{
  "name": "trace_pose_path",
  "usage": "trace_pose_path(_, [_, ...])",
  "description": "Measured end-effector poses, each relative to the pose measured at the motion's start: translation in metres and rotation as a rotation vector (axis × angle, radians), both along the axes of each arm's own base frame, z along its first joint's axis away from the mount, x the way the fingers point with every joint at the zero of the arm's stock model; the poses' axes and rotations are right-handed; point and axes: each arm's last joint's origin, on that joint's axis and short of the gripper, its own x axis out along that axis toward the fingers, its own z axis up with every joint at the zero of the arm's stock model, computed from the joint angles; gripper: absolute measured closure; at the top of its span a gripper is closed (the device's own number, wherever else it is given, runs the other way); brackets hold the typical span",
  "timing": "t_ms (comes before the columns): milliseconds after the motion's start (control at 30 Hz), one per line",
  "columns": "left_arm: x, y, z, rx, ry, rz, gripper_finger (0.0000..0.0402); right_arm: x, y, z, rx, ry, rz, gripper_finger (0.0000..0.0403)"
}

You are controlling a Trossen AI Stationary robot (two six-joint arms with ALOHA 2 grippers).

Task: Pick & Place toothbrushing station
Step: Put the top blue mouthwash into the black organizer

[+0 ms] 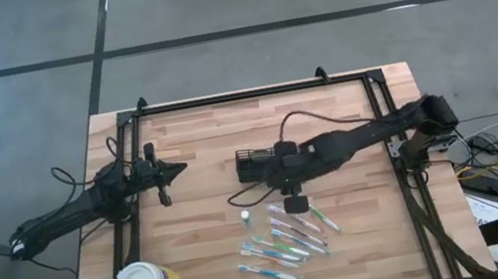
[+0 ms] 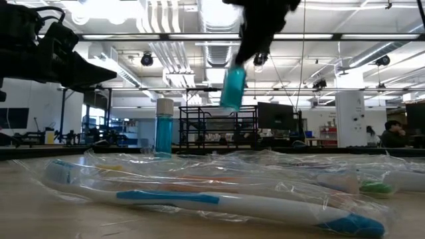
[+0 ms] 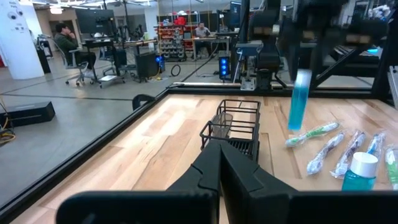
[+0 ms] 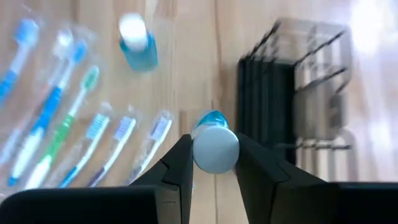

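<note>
While my left hand [image 1: 165, 173] waits clenched over the worktop's [image 1: 218, 256] left side, my right hand [image 4: 214, 163] grasps a blue white-capped bottle [image 4: 214, 144] in the air, just beside the toothbrushing station [image 1: 258, 165] standing mid-worktop, with wrapped toothbrushes [image 1: 286, 240] lying near.

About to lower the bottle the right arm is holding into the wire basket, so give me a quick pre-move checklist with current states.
1. Right gripper shut on the blue bottle: ok.
2. Bottle clear of the table, hanging in the air: ok.
3. Bottle directly above the black wire basket: not ok, it hangs beside the basket.
4. Basket upright: ok.
5. Left gripper away from the basket: ok.
6. Free room inside the basket: ok.
</note>
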Motion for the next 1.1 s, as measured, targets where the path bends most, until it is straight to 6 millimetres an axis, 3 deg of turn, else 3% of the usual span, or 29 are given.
trace_pose_path(267, [0.0, 0.0, 0.001, -0.006, -0.009, 0.001, 0.0396, -0.033, -0.018, 0.057, -0.024, -0.187, -0.026, 0.0317])
trace_pose_path(533, [0.0, 0.0, 0.0, -0.007, -0.006, 0.001, 0.0396, -0.044, -0.053, 0.072, -0.128, -0.218, -0.057, 0.0317])
trace_pose_path(800, [0.0, 0.0, 0.0, -0.007, -0.006, 0.001, 0.0396, -0.03, -0.079, 0.06, -0.054, -0.187, -0.002, 0.0317])
trace_pose_path(1100, [0.001, 0.0, 0.0, -0.019, -0.007, 0.002, 0.0396, 0.01, -0.084, 0.06, -0.039, -0.037, 0.082, 0.0317])
